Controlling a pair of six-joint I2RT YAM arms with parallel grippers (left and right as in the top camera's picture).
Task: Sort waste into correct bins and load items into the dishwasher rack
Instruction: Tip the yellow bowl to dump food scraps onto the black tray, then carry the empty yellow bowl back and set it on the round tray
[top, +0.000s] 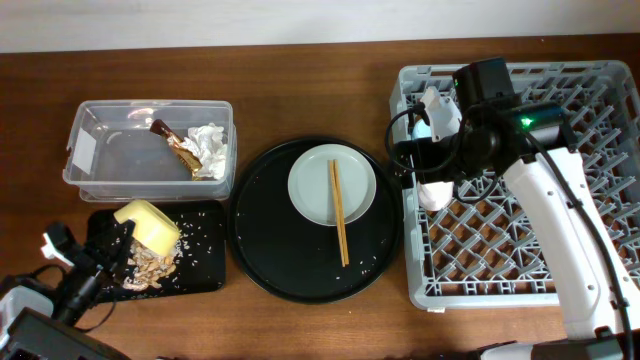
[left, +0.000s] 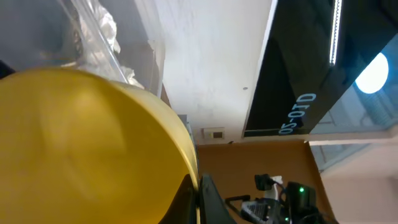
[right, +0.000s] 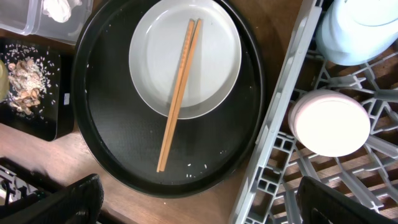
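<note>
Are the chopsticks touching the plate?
Touching. The right wrist view shows the chopsticks lying flat across the plate, lower ends out on the round tray.

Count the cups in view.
2. The light-blue cup and the pink cup sit next to each other along the left side of the dishwasher rack. The right arm covers part of the rack, so another could be hidden.

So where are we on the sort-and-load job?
Done: wrapper and tissue are in the clear tub; blue cup and pink cup sit in the rack; scraps lie on the black tray. In hand: left pincer holds the yellow bowl over that tray. To go: bowl, plate, chopsticks; right pincer is open.
</note>
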